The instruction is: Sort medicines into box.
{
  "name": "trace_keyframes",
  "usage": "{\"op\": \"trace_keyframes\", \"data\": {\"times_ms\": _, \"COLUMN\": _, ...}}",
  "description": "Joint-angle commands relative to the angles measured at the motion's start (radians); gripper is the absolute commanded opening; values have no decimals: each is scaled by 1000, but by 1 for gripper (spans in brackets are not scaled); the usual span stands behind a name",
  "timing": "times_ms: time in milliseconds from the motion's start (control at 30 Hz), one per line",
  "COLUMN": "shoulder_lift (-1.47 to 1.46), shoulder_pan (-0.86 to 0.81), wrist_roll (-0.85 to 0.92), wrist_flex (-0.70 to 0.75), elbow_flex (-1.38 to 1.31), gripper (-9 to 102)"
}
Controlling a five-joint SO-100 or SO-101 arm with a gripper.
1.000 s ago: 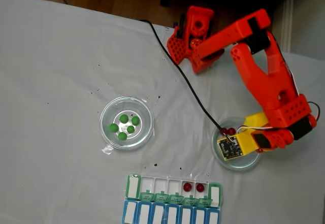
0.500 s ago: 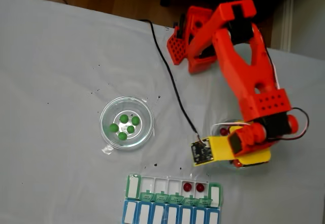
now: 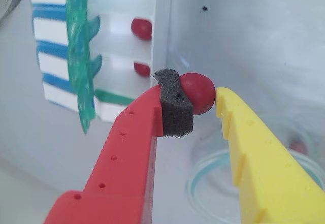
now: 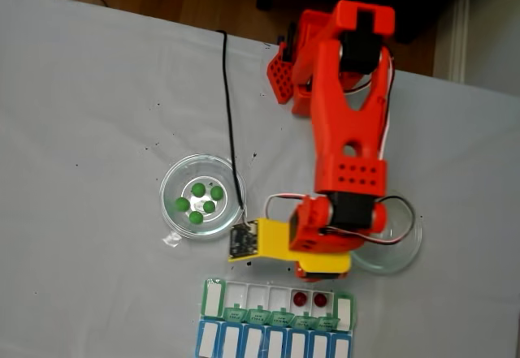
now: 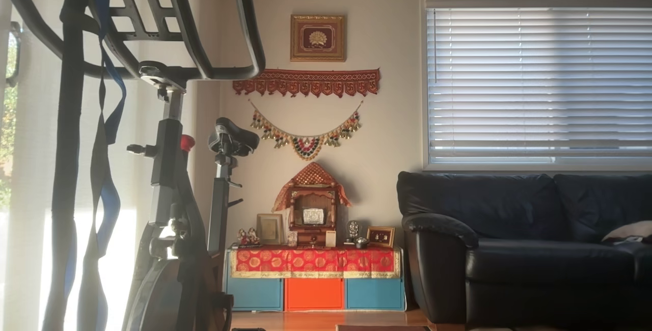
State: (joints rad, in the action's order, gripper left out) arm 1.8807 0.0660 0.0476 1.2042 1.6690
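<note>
Fixed view first: my orange arm point(image 4: 348, 143) reaches down across the pale grey table point(image 4: 89, 106) toward the box point(image 4: 276, 319), a green-lidded row joined to a blue row at the bottom edge. Two dark red pills point(image 4: 309, 299) already sit in neighbouring white compartments near the right end, so I judge the red sorting partly done. Five green pills point(image 4: 199, 200) lie untouched in the round glass dish point(image 4: 202, 196) on the left, and another clear dish point(image 4: 400, 254) peeks out from under my wrist on the right.

Wrist view shows my gripper point(image 3: 200, 98) clenched on a dark red pill point(image 3: 198, 93), pinched between the foam pad on the red finger and the yellow finger, just beside the box's point(image 3: 96, 51) open compartments, where the two placed pills show. One more red pill point(image 3: 298, 146), blurred, seems to rest in the dish below. What is left: this pill, whatever reds remain, and all the greens.

Around us, the other view has a room with an exercise bike point(image 5: 168, 178), a dark sofa point(image 5: 530, 239), a blinded window point(image 5: 537, 79) and a small shrine point(image 5: 311, 209).
</note>
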Motion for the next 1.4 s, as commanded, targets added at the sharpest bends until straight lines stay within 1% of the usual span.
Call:
{"op": "trace_keyframes", "data": {"times_ms": 0, "shoulder_lift": 104, "shoulder_pan": -40, "wrist_roll": 34, "wrist_flex": -89, "elbow_flex": 17, "gripper": 1}}
{"op": "trace_keyframes", "data": {"times_ms": 200, "shoulder_lift": 54, "shoulder_pan": -60, "wrist_roll": 32, "wrist_flex": -124, "elbow_flex": -31, "gripper": 1}}
{"op": "trace_keyframes", "data": {"times_ms": 533, "shoulder_lift": -155, "shoulder_pan": -60, "wrist_roll": 28, "wrist_flex": -184, "elbow_flex": -170, "gripper": 1}}
{"op": "trace_keyframes", "data": {"times_ms": 800, "shoulder_lift": -204, "shoulder_pan": -58, "wrist_roll": 8, "wrist_flex": -218, "elbow_flex": -242, "gripper": 1}}
{"op": "trace_keyframes", "data": {"times_ms": 1167, "shoulder_lift": -186, "shoulder_pan": -26, "wrist_roll": -37, "wrist_flex": -347, "elbow_flex": -156, "gripper": 1}}
{"op": "trace_keyframes", "data": {"times_ms": 1367, "shoulder_lift": -206, "shoulder_pan": -18, "wrist_roll": -28, "wrist_flex": -350, "elbow_flex": -146, "gripper": 2}}
